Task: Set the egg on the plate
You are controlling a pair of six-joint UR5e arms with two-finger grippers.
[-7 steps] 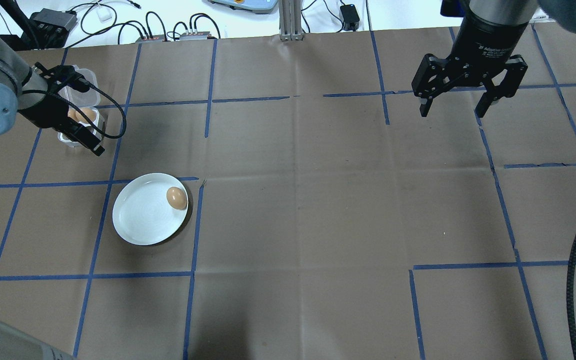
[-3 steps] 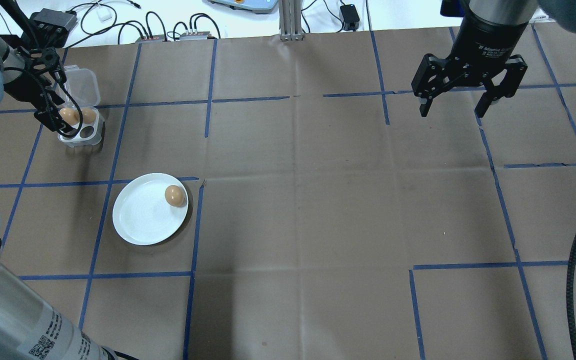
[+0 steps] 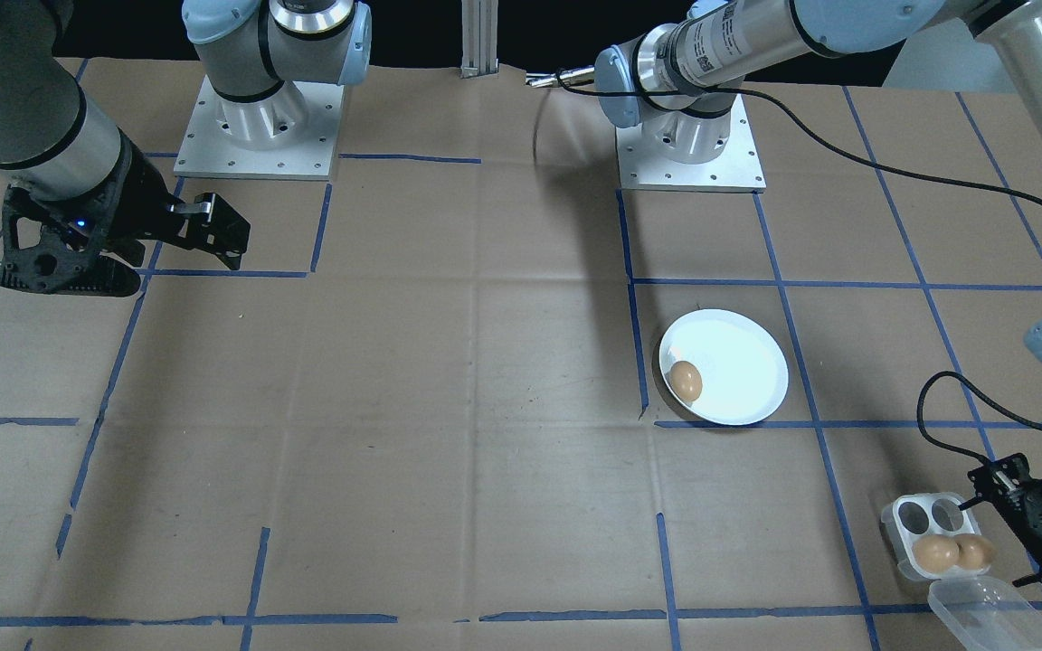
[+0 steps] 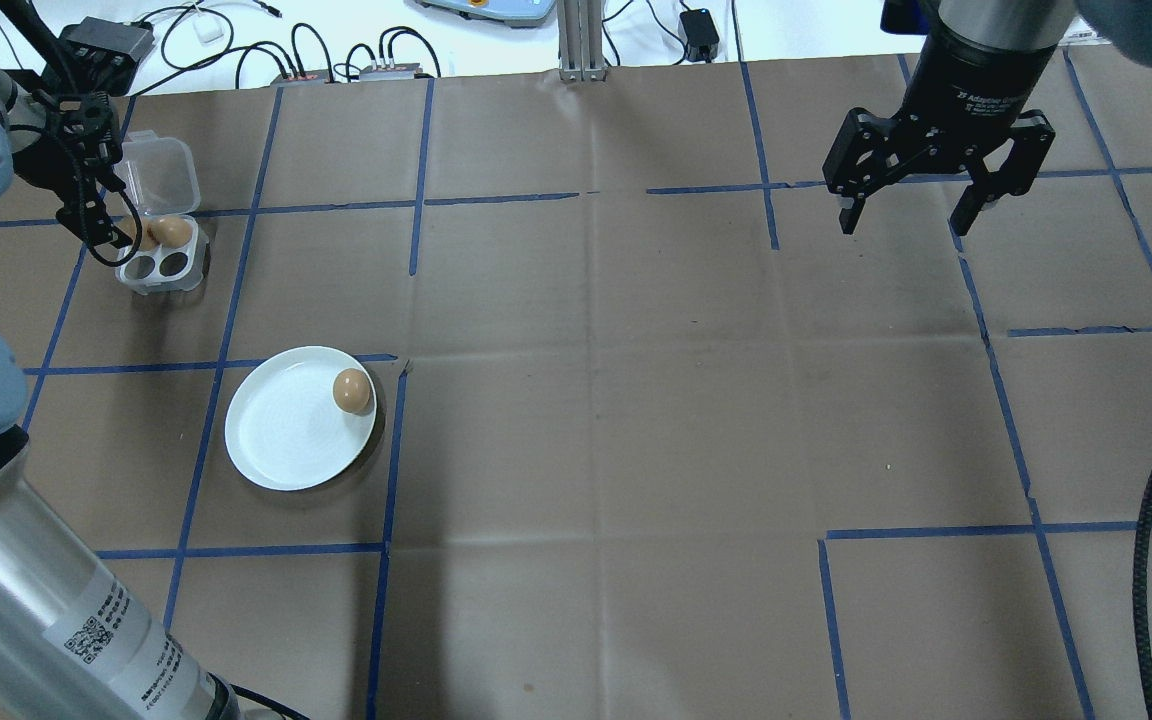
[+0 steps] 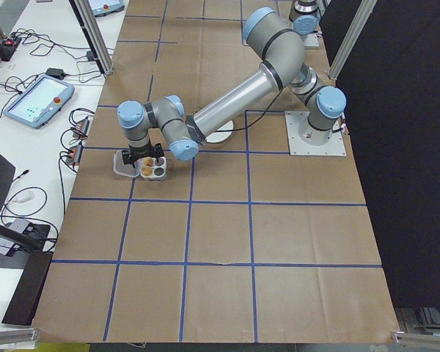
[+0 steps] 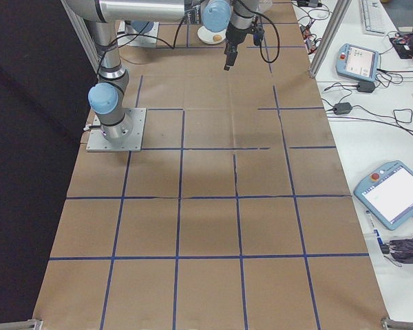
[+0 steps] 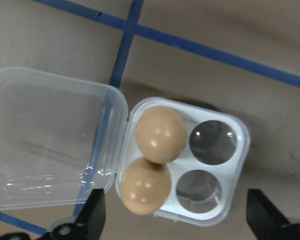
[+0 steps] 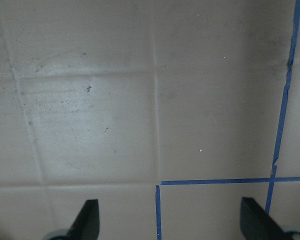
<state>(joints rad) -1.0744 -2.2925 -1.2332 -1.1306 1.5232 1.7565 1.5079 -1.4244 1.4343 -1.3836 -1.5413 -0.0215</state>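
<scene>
The white plate [image 4: 281, 430] [image 3: 747, 366] lies on the left half of the table with one brown egg [image 4: 352, 391] [image 3: 686, 381] near its rim. Behind it stands a small white egg tray [image 4: 181, 268] [image 7: 240, 150]. It holds two more eggs [image 7: 161, 134] [image 4: 172, 231] side by side, and its other two holes are bare. My left gripper [image 4: 96, 215] [image 7: 177, 220] hangs open and empty over the tray's outer edge. My right gripper [image 4: 904, 215] [image 8: 172, 222] is open and empty above the far right of the table.
The tray's clear lid [image 7: 50, 135] [image 4: 161, 170] lies folded open behind it. Cables and boxes [image 4: 336, 60] lie past the table's far edge. A black cable [image 4: 1151, 520] hangs at the right. Brown paper with blue tape lines [image 4: 596, 400] covers the table.
My left gripper has turned and moved toward the table's left back corner, and hangs over the tray's edge. The right arm has not moved.
</scene>
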